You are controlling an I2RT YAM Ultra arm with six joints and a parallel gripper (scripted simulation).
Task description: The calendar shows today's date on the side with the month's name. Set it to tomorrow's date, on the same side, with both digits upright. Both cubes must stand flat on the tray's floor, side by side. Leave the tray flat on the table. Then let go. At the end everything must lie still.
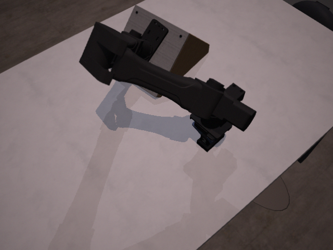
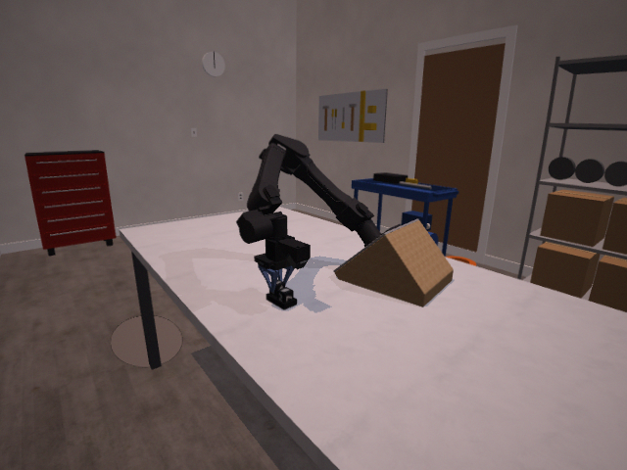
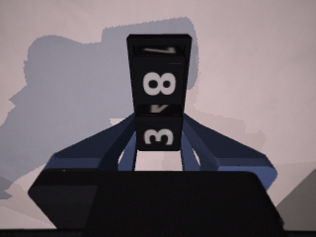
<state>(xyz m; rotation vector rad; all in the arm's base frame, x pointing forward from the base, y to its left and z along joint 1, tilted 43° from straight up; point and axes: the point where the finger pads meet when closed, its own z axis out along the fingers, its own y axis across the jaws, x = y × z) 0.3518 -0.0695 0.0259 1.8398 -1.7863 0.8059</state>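
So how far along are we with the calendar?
Nothing looks finished yet. In hand: the gripper is shut on the cube showing 3, low over the table. The cube showing 8 sits just beyond it. The month's name is not in view, so the date can't be checked. Left: get both digits right, seat the cubes side by side, release.

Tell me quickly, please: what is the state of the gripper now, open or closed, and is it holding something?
Gripper: closed on a black calendar cube, the one showing a 3.
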